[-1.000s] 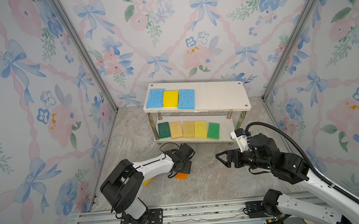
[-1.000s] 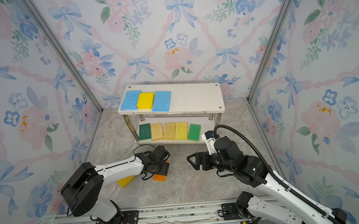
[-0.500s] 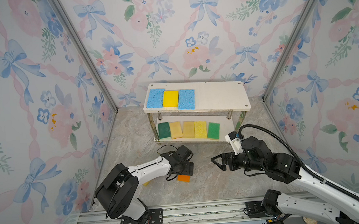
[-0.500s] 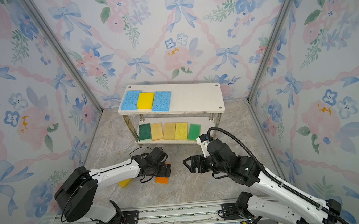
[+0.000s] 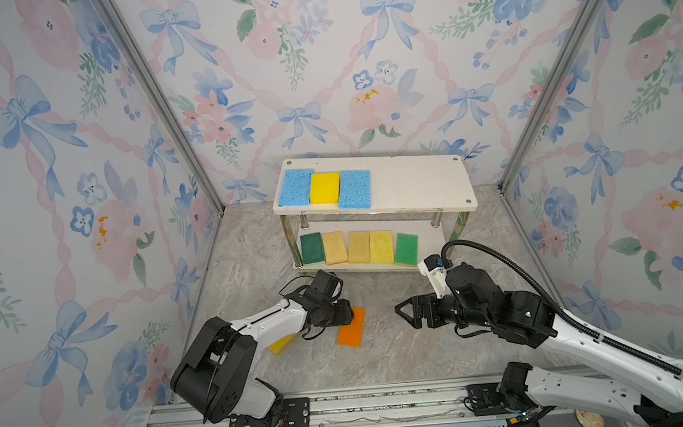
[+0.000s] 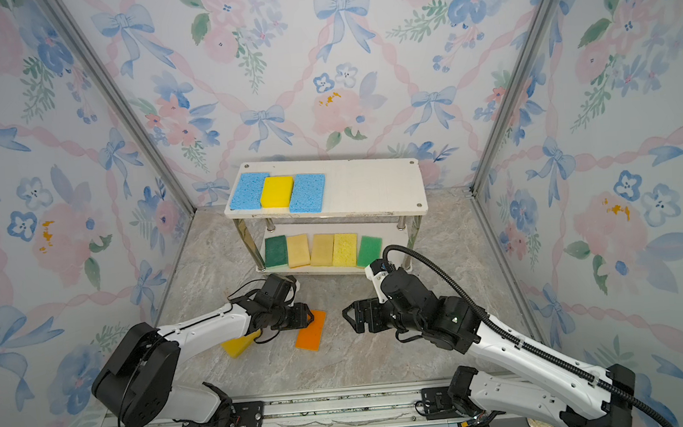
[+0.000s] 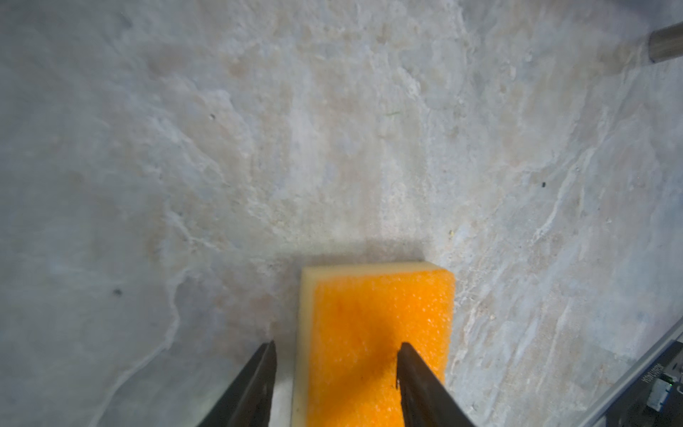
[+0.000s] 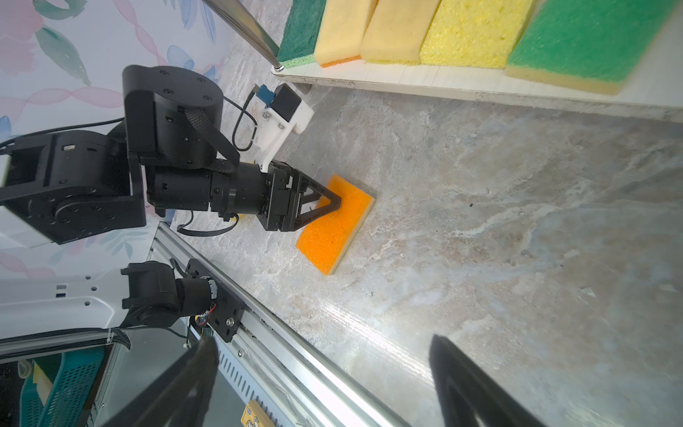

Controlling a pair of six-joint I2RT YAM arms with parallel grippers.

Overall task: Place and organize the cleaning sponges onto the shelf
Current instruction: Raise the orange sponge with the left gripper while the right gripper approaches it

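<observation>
Jaws of the left gripper (image 7: 338, 345) are standing apart at one end of the orange sponge (image 7: 377, 314). One finger (image 7: 264, 369) is sitting just beside the sponge's long edge, and the other is reaching over its top face (no clamp across the sponge is showing). The orange sponge is lying flat on the marbled floor (image 5: 384, 357), in front of the shelf (image 5: 373, 213). Jaws of the right gripper (image 5: 406, 314) are standing wide apart, holding nothing, and hovering off to the sponge's right side. A yellow sponge (image 5: 280, 344) is lying on the floor, partly under the left arm (image 5: 269, 322). The top board (image 5: 412, 184) is carrying a row of three sponges (image 5: 324, 188), and the lower board (image 5: 427, 245) a row of five sponges (image 5: 358, 247).
</observation>
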